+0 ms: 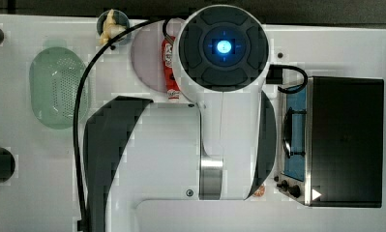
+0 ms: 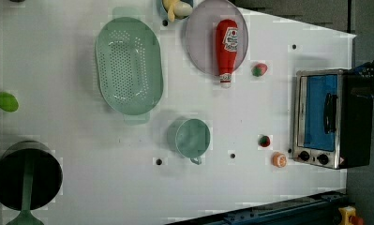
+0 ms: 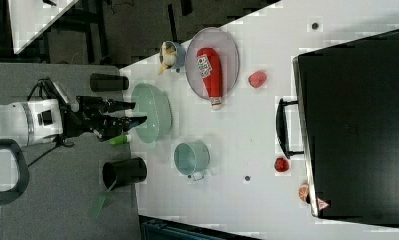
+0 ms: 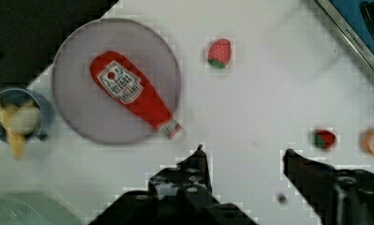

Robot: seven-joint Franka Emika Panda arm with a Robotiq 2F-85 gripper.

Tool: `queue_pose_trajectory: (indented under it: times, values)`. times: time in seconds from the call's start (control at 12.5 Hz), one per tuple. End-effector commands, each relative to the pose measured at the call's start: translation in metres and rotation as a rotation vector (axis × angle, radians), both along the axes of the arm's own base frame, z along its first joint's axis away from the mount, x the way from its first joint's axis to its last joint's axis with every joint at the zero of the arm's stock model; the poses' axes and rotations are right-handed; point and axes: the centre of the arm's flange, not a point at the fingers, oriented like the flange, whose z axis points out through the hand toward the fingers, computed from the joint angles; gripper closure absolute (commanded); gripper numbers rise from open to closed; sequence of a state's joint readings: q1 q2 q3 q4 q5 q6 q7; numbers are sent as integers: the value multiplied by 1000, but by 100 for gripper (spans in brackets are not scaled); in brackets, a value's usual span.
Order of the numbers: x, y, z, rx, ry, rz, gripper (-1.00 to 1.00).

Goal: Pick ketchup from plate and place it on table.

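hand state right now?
Hand: open, holding nothing, fingers apart above the white table; the slim red ketchup bottle lies untouched on the round greyish-mauve plate.

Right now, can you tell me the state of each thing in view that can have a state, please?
ketchup: lying flat on the plate, cap end over the rim.
pincer: open, holding nothing, above the table.
colander: upright, empty.
cup: upright, empty.
toaster oven: door shut.
small bowl: upright, holds a yellowish item.

Three overhead views plus close wrist view, all sharing the plate [image 2: 201, 40].
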State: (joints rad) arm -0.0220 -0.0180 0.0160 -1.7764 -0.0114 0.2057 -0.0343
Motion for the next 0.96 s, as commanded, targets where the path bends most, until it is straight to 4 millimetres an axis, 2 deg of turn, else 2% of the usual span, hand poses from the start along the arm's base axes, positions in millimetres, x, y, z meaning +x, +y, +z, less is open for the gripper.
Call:
queue_pose_trajectory:
  times: [0.08, 0.24, 0.4, 0.56, 0.96]
  values:
    - [-74, -22, 62, 12, 55, -100, -60]
    - [-72, -17, 56, 11, 65, -90, -99]
    - [-63, -8, 42, 10, 84, -68, -100]
    - [-50, 4, 20, 10, 116, -41, -100]
    - [-3, 31, -58, 31, 155, 139, -100]
